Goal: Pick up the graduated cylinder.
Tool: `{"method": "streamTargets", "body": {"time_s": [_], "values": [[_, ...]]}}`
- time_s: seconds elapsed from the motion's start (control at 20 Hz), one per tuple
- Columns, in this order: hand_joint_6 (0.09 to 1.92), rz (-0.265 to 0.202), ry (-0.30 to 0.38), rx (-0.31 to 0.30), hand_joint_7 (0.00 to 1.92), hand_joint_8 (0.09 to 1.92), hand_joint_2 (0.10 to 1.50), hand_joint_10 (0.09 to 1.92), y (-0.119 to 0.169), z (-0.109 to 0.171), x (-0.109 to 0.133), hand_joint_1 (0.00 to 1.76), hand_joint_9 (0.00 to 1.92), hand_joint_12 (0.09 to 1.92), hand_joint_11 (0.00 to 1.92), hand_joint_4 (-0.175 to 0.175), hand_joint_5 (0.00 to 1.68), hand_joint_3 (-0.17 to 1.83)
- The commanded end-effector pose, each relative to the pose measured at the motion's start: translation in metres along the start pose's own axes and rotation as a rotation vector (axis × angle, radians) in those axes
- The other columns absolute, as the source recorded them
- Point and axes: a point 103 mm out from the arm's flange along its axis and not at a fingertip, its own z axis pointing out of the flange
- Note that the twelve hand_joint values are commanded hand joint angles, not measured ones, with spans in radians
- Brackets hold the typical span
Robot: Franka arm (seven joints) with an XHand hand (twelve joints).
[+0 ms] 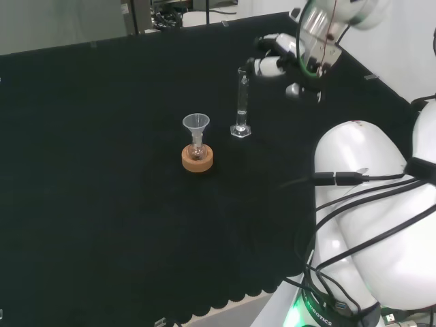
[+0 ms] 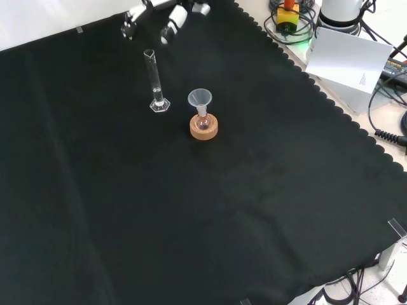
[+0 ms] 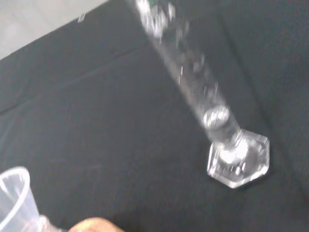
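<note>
1. Black cloth [image 2: 210, 222] lies bare before you in the front view, open out to its scalloped edge.
2. Your graduated cylinder [image 1: 241, 102] stands upright toward the cloth's far edge in the front view, with a funnel [image 1: 195, 123] in a flask on a cork ring [image 1: 197, 159] just beside it.
3. Your hand [image 1: 276, 56] hovers near the cylinder's top, fingers relaxed, holding nothing.

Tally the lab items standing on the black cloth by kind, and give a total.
Graduated cylinder: 1
Funnel: 1
Small flask under the funnel: 1
Cork ring stand: 1
Total: 4
</note>
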Motion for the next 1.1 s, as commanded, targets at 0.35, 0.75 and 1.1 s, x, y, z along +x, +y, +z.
{"method": "streamTargets", "body": {"time_s": [0.35,0.75,1.1], "values": [[0.09,-0.066,0.167,-0.028,0.17,0.68,1.00,0.68,0.003,0.043,-0.024,0.83,0.38,1.39,0.11,-0.058,0.40,-0.13],[0.09,-0.084,0.299,-0.028,0.19,0.67,1.01,0.66,0.011,0.071,-0.033,0.92,0.39,1.38,0.11,-0.059,0.42,-0.17],[0.09,-0.110,0.371,-0.043,0.21,0.67,1.00,0.65,0.020,0.091,-0.036,0.97,0.41,1.37,0.12,-0.060,0.42,-0.17]]}}
